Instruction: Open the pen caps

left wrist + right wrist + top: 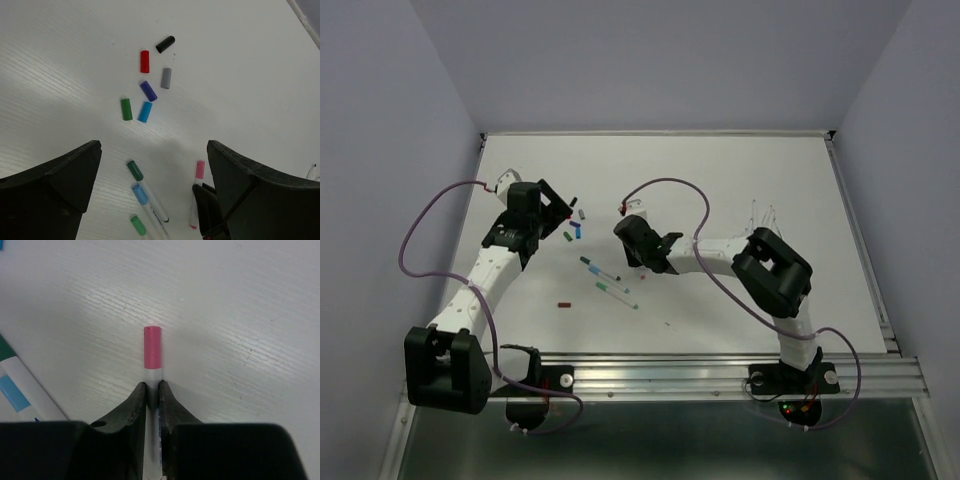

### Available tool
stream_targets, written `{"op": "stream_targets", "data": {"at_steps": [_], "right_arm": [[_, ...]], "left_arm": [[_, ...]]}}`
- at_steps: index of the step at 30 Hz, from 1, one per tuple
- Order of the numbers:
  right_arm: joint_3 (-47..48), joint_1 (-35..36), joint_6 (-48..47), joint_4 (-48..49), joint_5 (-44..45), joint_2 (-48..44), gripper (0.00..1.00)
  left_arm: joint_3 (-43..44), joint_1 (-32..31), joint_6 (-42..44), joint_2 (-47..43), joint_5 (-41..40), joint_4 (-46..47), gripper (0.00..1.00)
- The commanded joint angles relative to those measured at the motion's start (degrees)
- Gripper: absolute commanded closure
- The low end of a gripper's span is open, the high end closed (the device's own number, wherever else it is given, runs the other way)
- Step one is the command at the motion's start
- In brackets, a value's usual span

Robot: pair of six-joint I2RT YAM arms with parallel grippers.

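The white barrel [152, 374] below the pink cap [152, 347] is largely visible between the right gripper's [152, 387] closed fingers, and a neighbouring pen [25, 390] is cut off by the left edge.

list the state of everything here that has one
left gripper, open, empty
right gripper, shut on pink pen barrel
pink pen, capped
dark green pen, capped
blue pen, capped
green pen, capped
red cap, off, loose
black cap, off, loose
grey cap, off, loose
purple cap, off, loose
green cap, off, loose
blue cap, off, loose
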Motion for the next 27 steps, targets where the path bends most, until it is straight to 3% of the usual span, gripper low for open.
{"op": "stream_targets", "data": {"at_steps": [1,6,10,13,19,27], "right_arm": [[-6.7,0.71,1.85,-4.32,-0.25,-2.96,0.9],[-12.85,0.71,-2.1,2.88,-2.88,-10.17,0.97],[-16.46,-0.6,-5.43,9.54,-8.41,-17.64,0.99],[-19.53,-1.92,-7.28,13.43,-15.69,-23.77,0.99],[-23.92,-2.54,-8.26,17.04,-20.29,-32.14,0.99],[-25.52,-4.3,-7.2,19.07,-23.72,-39.53,0.99]], "left_arm": [[-0.74,0.14,-0.05,-1.03,0.81,1.73,0.01],[-1.7,0.14,2.49,-2.0,8.45,5.32,0.01],[-5.91,-0.65,4.25,-3.41,26.25,16.54,0.01],[-6.98,-4.06,4.25,-3.32,31.92,22.28,0.01],[-5.4,-11.63,3.38,-1.57,32.28,25.89,0.01],[-5.4,-14.45,0.13,0.72,34.13,30.03,0.05]]}}
